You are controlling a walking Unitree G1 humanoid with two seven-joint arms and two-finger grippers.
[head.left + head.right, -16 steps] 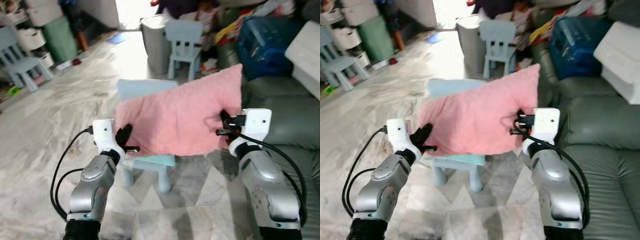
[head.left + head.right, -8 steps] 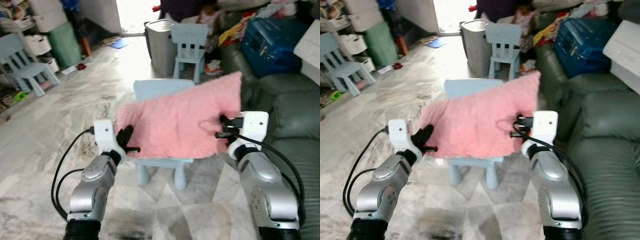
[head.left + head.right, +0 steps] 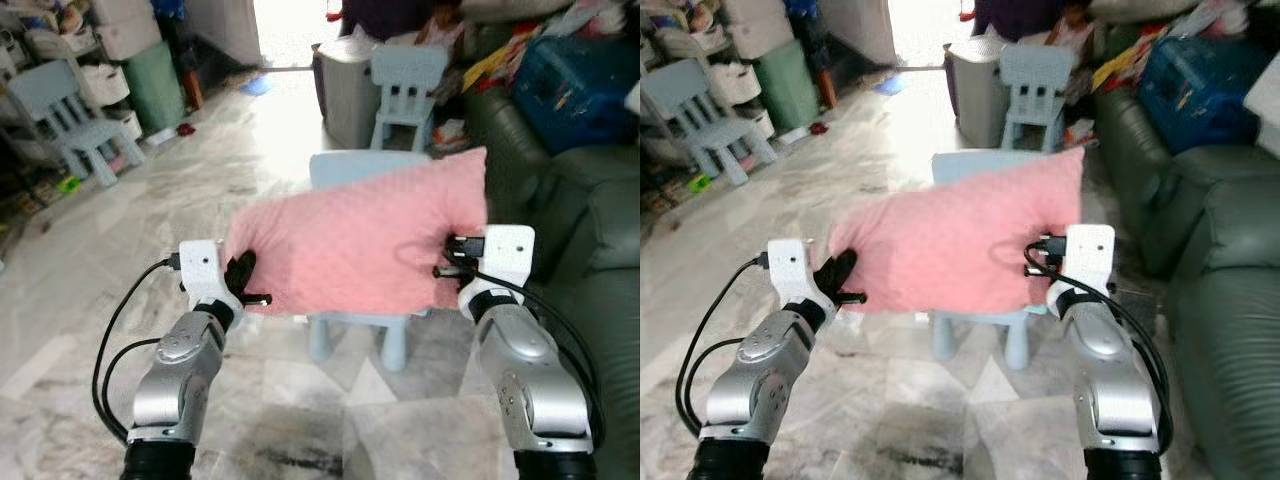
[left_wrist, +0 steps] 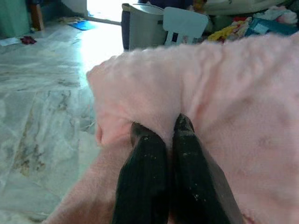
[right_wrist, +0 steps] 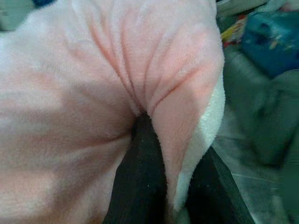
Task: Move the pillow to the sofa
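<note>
Both hands [image 3: 243, 282] pinching pink pillow [image 3: 355, 243]

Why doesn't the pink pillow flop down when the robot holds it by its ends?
The pink pillow is probably stuffed full, so it hangs nearly flat between the left gripper and right gripper. It seems soft: the plush puckers into folds where the fingers pinch it. It's likely light, since small pinches hold it above the little blue chair.

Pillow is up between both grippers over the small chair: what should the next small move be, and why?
Probably turn right and carry the pink pillow toward the dark sofa. The left gripper and right gripper each pinch an end, it hangs above the blue chair, and the sofa lies to the right.
</note>
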